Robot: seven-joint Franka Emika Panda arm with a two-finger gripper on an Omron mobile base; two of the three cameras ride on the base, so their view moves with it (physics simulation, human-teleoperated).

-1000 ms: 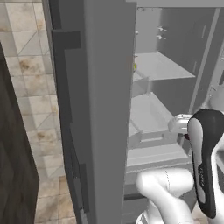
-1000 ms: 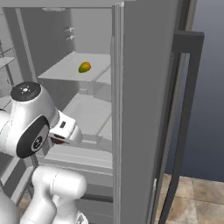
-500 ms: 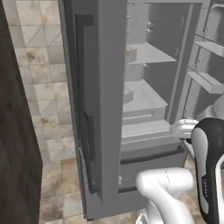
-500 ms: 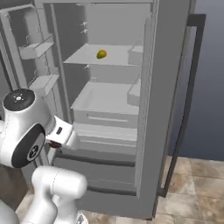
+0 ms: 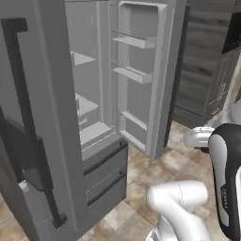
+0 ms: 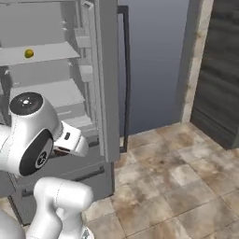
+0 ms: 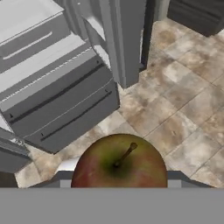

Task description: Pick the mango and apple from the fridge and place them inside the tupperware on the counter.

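Observation:
In the hand view, my gripper [image 7: 118, 178] is shut on the apple [image 7: 118, 162], a red-green fruit with its stem toward the camera, held over the tiled floor. The white hand [image 6: 67, 140] sits low in front of the fridge [image 6: 105, 70] in the right base view. It also shows at the right edge [image 5: 200, 138] of the left base view. The mango [image 6: 29, 53], small and yellow-orange, lies on a pale shelf inside the fridge. The tupperware and the counter are out of view.
The thick fridge door [image 5: 42, 117] stands open at the left, and the inner door with its shelves [image 5: 139, 70] is open further back. Grey fridge drawers [image 7: 57, 100] lie below the hand. A dark slatted cabinet [image 6: 219, 70] stands at the right, across brown floor tiles [image 6: 177, 177].
The whole picture has swung, so the base has turned away from the fridge; more floor and the dark cabinet have come into view. The gripper keeps its hold on the apple.

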